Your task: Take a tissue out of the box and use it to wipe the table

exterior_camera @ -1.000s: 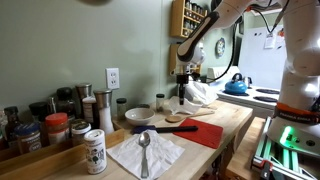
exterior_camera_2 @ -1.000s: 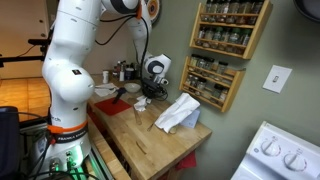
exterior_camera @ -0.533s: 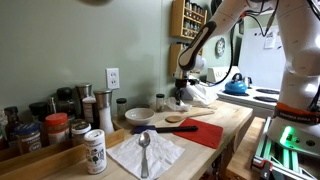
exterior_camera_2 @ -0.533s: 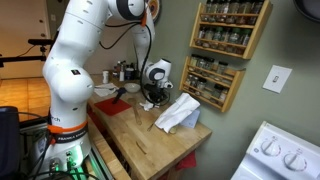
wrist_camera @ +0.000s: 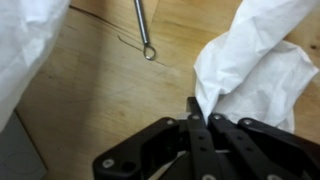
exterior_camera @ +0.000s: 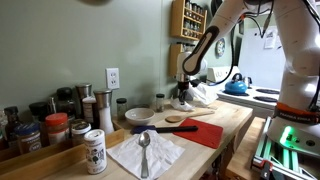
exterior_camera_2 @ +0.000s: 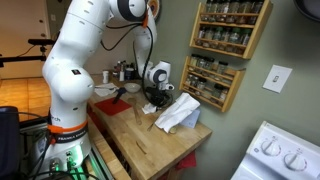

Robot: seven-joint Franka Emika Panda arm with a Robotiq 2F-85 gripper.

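A grey-green kitchen wall [exterior_camera: 90, 40] is rising behind the long butcher-block table [exterior_camera_2: 150, 150], and a wooden spice rack [exterior_camera_2: 232, 50] is hanging on it. My tool [wrist_camera: 200, 110] is hanging low over the wood, its fingers pressed together and pinching the lower corner of the tissue [wrist_camera: 255, 60]. The tissue is lying puffy and crumpled on the table, just beside the tool on the side away from the wall in an exterior view. Ahead of my fingers a thin metal handle [wrist_camera: 143, 30] with a ring end is lying on the bare wood, apart from the tissue. Another white sheet [wrist_camera: 25, 50] is filling the wrist view's left edge. Farther along the table a red mat [exterior_camera: 207, 132] and a white bowl [exterior_camera: 139, 116] are sitting near the tool, a flat napkin [exterior_camera: 165, 152] is carrying a spoon [exterior_camera: 144, 150], and a blue kettle [exterior_camera: 236, 87] is standing beyond the tissue.
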